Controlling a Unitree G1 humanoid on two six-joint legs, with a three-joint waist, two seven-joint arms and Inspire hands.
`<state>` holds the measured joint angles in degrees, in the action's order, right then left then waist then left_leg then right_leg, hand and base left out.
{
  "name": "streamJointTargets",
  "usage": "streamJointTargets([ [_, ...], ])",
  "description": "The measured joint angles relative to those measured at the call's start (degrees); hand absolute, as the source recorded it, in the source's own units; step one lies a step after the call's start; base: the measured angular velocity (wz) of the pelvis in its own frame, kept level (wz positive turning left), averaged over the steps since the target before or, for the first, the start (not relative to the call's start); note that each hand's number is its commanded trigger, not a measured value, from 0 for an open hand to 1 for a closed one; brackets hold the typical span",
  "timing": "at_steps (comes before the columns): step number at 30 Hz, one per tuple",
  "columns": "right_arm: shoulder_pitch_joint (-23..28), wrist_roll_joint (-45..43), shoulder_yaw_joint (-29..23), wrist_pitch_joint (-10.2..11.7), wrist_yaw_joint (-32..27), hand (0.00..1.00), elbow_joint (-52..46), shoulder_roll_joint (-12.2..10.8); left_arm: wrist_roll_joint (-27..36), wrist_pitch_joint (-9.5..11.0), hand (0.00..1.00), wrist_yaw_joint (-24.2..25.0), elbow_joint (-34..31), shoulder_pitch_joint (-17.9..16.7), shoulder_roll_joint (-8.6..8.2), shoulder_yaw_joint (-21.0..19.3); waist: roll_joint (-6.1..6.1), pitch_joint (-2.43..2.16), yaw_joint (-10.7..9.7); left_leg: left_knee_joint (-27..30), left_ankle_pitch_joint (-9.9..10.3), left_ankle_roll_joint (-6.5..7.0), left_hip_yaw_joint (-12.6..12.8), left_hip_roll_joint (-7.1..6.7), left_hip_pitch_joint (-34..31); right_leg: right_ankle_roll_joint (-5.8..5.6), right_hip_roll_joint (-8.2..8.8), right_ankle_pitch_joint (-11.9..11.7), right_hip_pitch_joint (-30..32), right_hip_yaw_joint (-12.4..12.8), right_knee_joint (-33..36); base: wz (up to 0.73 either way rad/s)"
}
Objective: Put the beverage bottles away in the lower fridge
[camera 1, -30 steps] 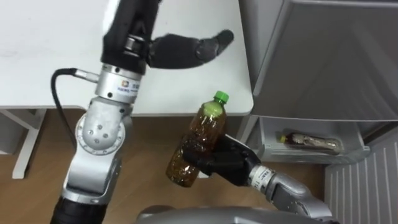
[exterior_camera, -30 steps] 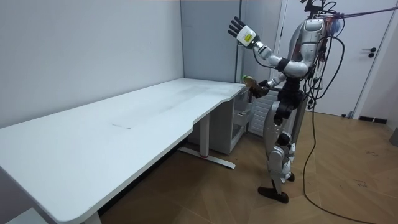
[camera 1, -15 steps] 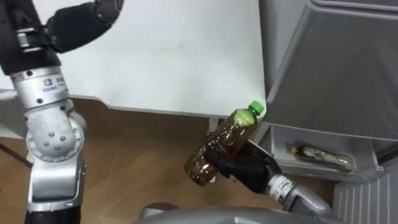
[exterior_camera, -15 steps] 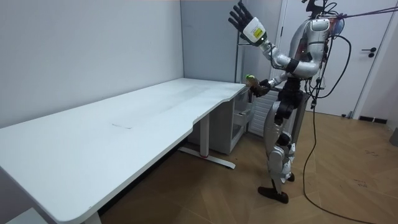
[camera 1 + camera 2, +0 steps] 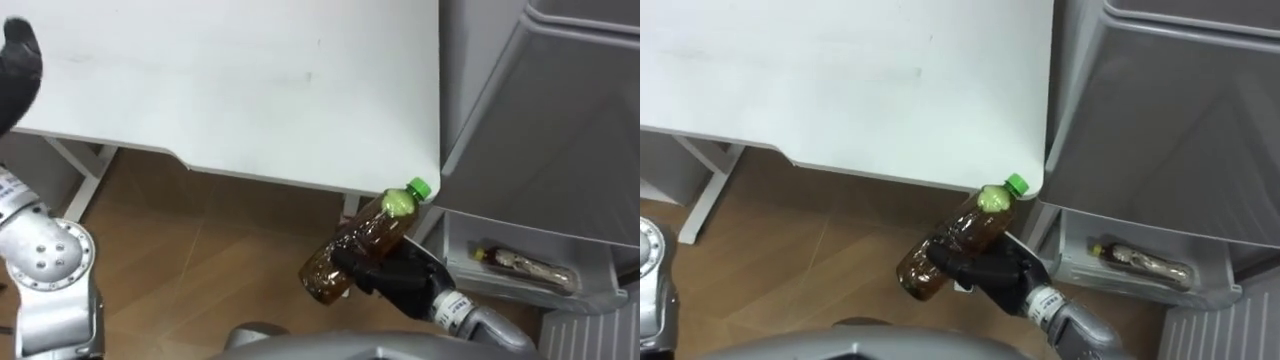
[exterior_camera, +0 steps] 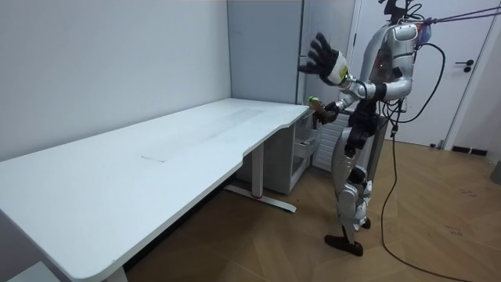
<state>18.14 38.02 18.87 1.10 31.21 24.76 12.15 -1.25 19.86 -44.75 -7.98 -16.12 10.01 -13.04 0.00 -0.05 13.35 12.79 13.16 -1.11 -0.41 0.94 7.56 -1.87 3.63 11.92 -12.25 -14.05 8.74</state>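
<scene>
Left arm swings out: in the room view the left robot hand [image 6: 321, 56] stays at about the same height, fingers spread straight, holding nothing. Right robot hand [image 5: 398, 281] keeps its fingers curled round the lower body of the tea bottle [image 5: 368, 232], held low before the torso, off the desk [image 5: 250, 90]. We note the bottle's long axis is tilted: base down-left, green cap [image 5: 419, 186] up-right, pointing toward the desk's near corner. Lower fridge compartment [image 5: 460, 233] stands open to the right of the held bottle and beyond it, with a second bottle [image 5: 527, 266] lying on its side inside. We judge the right arm the nearer one. The coming move calls for a reach rightward and forward, clearing the desk corner.
</scene>
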Motion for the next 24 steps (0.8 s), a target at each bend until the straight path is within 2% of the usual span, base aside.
streamJointTargets([
  [2,0.0,0.0,0.0,0.0,-0.4,1.0,0.0,0.0,5.1,-1.3,0.0,-0.1,4.8,-2.0,-0.01,0.7,-0.34,0.07,0.4,-0.2,0.0,0.0,0.2,0.01,0.2,0.0,-0.02,0.0,-0.1,0.2,-0.1,-0.04],
  [4,0.0,0.5,0.0,-0.6,-0.9,1.0,0.0,-0.1,7.9,-2.4,0.0,-0.2,8.8,-2.6,-0.02,1.7,-0.5,0.15,1.1,-0.6,0.0,0.0,0.4,0.02,0.5,0.0,-0.04,0.0,-0.1,0.6,-0.1,-0.07],
  [10,-1.4,0.6,1.2,-2.1,-2.9,1.0,0.0,-0.7,15.5,-4.7,0.0,-0.8,20.6,-4.0,0.0,8.2,-0.78,0.2,1.2,-1.0,0.0,-0.02,0.7,0.21,0.7,0.0,-0.18,0.0,0.0,0.6,-0.1,-0.01],
  [12,-1.5,0.9,1.2,-2.5,-3.0,1.0,0.0,-1.1,15.8,-5.4,0.0,-0.8,22.8,-5.0,-0.03,10.9,-0.93,0.23,1.1,-1.1,0.0,-0.02,0.8,0.23,0.7,0.0,-0.19,0.0,0.2,0.7,-0.1,-0.02],
  [14,-1.5,1.9,1.2,-3.0,-3.4,1.0,0.0,-1.2,15.5,-5.9,0.0,0.6,28.5,-4.8,-0.02,13.0,-0.97,0.26,1.1,-1.2,0.0,-0.02,1.2,0.28,0.9,0.0,-0.19,0.0,0.2,1.0,0.0,-0.08],
  [17,-1.6,4.1,1.3,-3.2,-3.9,1.0,0.0,-1.0,15.5,-7.5,0.0,2.9,33.8,-4.9,0.02,14.5,-1.33,0.48,0.9,-1.4,0.0,-0.02,1.4,0.29,0.8,0.0,-0.19,0.0,0.3,1.2,0.0,-0.04],
  [19,-1.7,5.3,1.3,-3.3,-4.0,1.0,0.0,-0.8,15.6,-8.5,0.0,4.0,34.9,-4.9,0.04,15.4,-1.66,0.68,0.8,-1.4,0.0,-0.02,1.4,0.29,0.6,0.0,-0.19,0.0,0.3,1.2,0.0,0.0],
  [24,-2.2,5.3,1.7,-3.8,-4.3,1.0,0.1,0.2,15.2,-10.4,0.0,9.0,41.6,-4.8,0.33,17.9,-1.61,0.74,0.1,-1.5,0.0,-0.02,1.4,0.29,-0.1,0.02,-0.19,-0.1,0.5,1.0,0.0,0.0],
])
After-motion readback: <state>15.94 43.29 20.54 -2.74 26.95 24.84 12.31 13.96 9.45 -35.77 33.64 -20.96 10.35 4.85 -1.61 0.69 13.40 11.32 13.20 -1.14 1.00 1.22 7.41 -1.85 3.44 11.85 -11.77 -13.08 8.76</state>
